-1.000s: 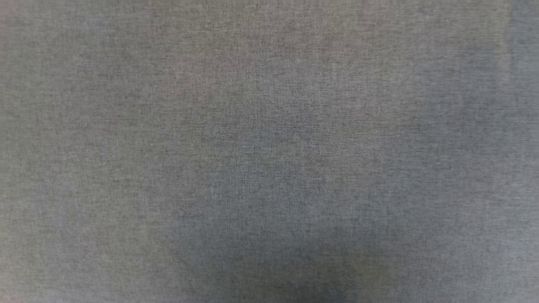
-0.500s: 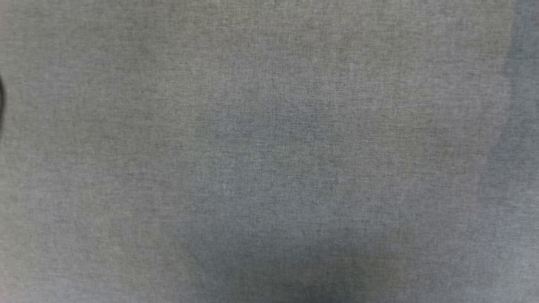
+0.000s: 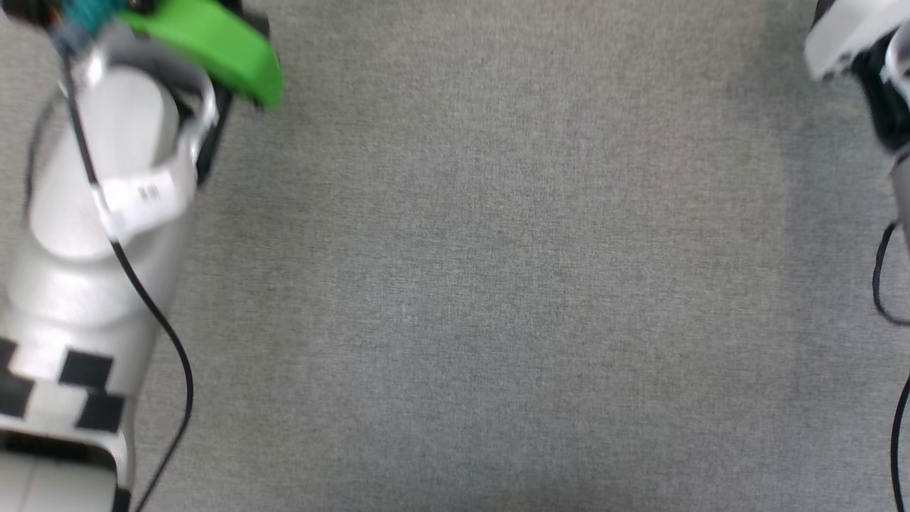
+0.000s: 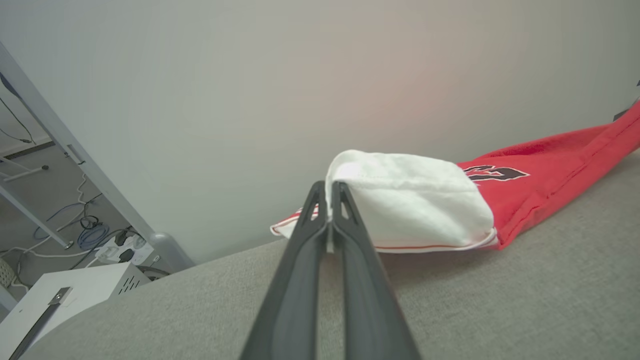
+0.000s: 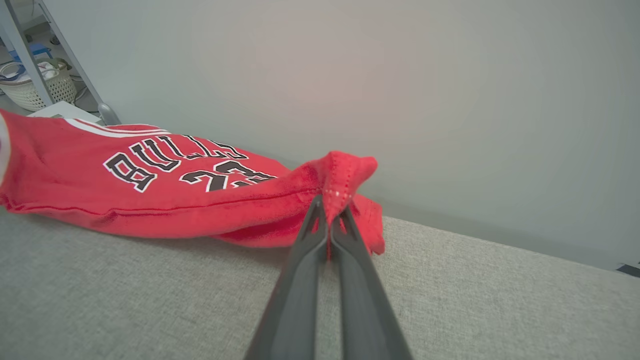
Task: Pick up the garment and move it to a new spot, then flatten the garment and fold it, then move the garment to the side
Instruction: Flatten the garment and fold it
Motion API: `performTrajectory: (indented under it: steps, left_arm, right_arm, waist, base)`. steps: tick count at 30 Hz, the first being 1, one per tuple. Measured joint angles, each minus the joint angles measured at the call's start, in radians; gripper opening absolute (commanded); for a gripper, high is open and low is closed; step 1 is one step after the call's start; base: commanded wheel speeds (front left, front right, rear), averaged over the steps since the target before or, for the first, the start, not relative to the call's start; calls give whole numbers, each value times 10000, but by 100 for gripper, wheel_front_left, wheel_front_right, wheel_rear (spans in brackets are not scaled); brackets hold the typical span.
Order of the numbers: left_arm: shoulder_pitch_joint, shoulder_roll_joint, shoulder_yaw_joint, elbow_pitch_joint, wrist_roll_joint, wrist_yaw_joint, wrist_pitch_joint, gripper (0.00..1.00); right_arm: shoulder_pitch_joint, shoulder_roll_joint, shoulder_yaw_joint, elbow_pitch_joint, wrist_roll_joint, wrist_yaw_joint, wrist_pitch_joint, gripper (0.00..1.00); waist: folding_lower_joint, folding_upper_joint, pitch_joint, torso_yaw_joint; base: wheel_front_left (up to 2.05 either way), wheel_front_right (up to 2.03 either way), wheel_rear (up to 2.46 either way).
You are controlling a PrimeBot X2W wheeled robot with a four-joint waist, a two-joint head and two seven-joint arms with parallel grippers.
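The garment (image 5: 165,200) is a red shirt with a black "BULLS 23" print (image 5: 185,165) and a white sleeve (image 4: 415,205). It stretches between my two grippers along the far edge of the grey cloth table (image 3: 483,284). My left gripper (image 4: 329,192) is shut on the edge of the white sleeve. My right gripper (image 5: 331,205) is shut on a bunched red corner with a stitched hem. In the head view my pale left forearm (image 3: 99,235) rises at the left under a green part (image 3: 213,43). My right arm (image 3: 860,43) shows at the right edge.
Behind the table stands a plain pale wall (image 5: 400,75). Past the table's left end are a slanted metal frame leg (image 4: 75,155), a white box (image 4: 65,295), and a power strip with cables (image 4: 115,245) on the floor. A woven basket (image 5: 35,90) sits further off.
Both arms have come into the head view at its left and right edges, where grey cloth alone showed before. The picture is blurred with motion.
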Motion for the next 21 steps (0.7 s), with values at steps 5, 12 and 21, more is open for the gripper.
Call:
performTrajectory:
  steps: [5,12,21]
  left_arm:
    - [1713,-19,-81,48,-247,0,0,0]
    - [3777,54,-190,-10,-562,-25,21,0]
    - [5968,888,-911,-711,-821,-272,1058,0]
  right_arm:
    - [1383,-224,462,-38,784,0,77,0]
    - [3049,-771,698,-40,1864,0,387,0]
    - [5218,-989,711,-219,3218,0,1110,0]
  waist:
    - [0,0,-757,97]
    - [0,0,-1807,269]
    - [0,0,-3212,483]
  base:
    - [0,0,0]
    - [0,0,0]
    - [0,0,0]
